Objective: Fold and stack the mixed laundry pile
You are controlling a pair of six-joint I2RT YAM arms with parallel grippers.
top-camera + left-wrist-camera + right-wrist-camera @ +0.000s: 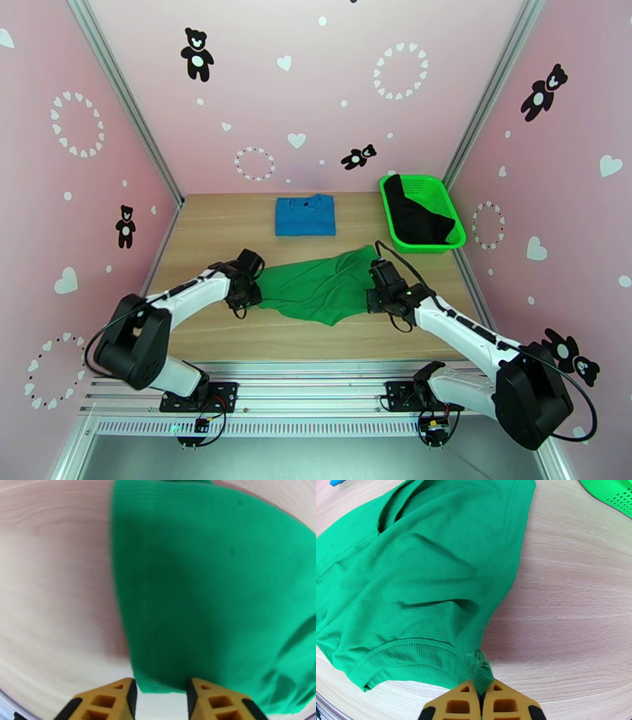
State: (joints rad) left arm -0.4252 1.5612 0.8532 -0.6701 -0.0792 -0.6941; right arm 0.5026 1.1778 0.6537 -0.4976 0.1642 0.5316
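The bright green garment point(320, 288) lies spread in the middle of the table between both arms. My left gripper point(251, 296) is at its left edge; in the left wrist view the gripper point(161, 689) stands with its jaws a little apart astride the hem of the green cloth point(205, 578), which lies flat. At the garment's right edge is my right gripper point(378, 294); in the right wrist view that gripper point(481, 695) is shut, pinching a bunched bit of the green cloth point(426, 578). The blue T-shirt point(305, 216) lies folded at the back. The black garment point(415, 217) lies in the basket.
A bright green mesh basket point(442, 193) stands at the back right corner; its rim point(608, 492) shows at the top right of the right wrist view. Pink walls close in the wooden table point(221, 229) on three sides. Bare wood lies left of and in front of the green garment.
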